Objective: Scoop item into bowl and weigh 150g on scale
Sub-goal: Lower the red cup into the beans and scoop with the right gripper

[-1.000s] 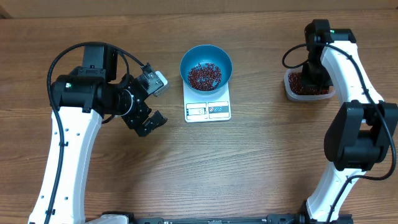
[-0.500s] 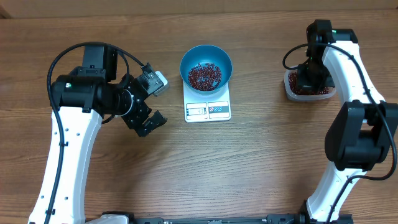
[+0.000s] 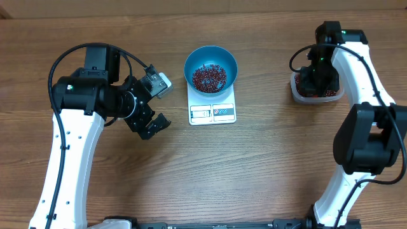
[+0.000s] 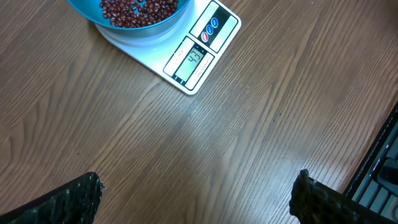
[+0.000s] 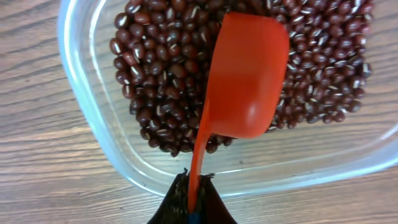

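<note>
The right end effector (image 5: 194,200) clamps the stiff red scoop (image 5: 245,81) by its thin handle above loose, spill-prone beans (image 5: 158,87); the left end effector (image 4: 196,198) stands open.

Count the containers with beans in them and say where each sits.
2. The blue bowl sits on the white scale mid-table; the clear tub sits at the right, red scoop over its beans. None seems hidden.
</note>
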{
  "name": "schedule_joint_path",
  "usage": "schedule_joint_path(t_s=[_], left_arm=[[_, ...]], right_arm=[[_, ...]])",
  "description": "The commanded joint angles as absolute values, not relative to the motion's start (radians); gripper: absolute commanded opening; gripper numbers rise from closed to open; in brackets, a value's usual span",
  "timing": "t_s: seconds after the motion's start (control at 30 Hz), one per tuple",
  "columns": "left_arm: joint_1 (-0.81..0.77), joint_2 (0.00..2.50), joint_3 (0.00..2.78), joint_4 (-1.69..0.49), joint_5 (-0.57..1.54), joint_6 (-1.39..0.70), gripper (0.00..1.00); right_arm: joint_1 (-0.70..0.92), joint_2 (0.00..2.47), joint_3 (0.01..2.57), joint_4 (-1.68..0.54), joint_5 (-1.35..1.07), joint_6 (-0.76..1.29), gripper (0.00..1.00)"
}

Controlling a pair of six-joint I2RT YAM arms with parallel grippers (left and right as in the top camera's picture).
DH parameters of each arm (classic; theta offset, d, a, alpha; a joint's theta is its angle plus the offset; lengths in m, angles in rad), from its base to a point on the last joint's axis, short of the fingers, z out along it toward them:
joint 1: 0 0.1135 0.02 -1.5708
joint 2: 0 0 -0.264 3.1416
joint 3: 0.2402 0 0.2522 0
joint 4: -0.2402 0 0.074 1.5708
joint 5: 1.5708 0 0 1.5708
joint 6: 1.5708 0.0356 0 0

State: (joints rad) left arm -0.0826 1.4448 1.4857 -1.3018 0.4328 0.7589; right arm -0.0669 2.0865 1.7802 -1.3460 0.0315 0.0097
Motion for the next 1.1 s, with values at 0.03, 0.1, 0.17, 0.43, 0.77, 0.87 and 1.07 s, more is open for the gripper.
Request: schedule_joint_path(t_s=[0.03, 0.1, 0.17, 0.43, 0.77, 0.87, 1.07], left_arm=[[-0.079, 1.432, 1.505, -1.301, 0.435, 0.752, 1.00], [-0.079, 1.432, 1.505, -1.301, 0.435, 0.752, 0.99], [-0.079, 1.432, 1.505, -1.301, 0.435, 0.752, 1.00], [-0.079, 1.432, 1.505, -1.301, 0.435, 0.752, 1.00], [-0.079, 1.432, 1.505, -1.301, 0.435, 0.752, 0.99], [-0.079, 1.432, 1.505, -1.301, 0.435, 0.752, 1.00], [-0.079, 1.432, 1.505, -1.301, 0.435, 0.752, 1.00]], right_arm=[[-0.101, 2.091, 1.786, -1.341, -0.111, -0.006, 0.04], [-0.121, 2.091, 1.786, -1.339, -0.139, -0.006, 0.04], [-0.144, 2.091, 1.786, -1.340, -0.171, -0.006, 0.04], [-0.249, 2.091, 1.786, -1.359, -0.390, -0.038, 0.04], [-0.314, 2.091, 1.757, -1.365, -0.479, -0.068, 0.04], [-0.314, 2.091, 1.712, -1.350, -0.536, -0.111, 0.04], [-0.317, 2.091, 1.639, -1.274, -0.541, -0.094, 0.04]])
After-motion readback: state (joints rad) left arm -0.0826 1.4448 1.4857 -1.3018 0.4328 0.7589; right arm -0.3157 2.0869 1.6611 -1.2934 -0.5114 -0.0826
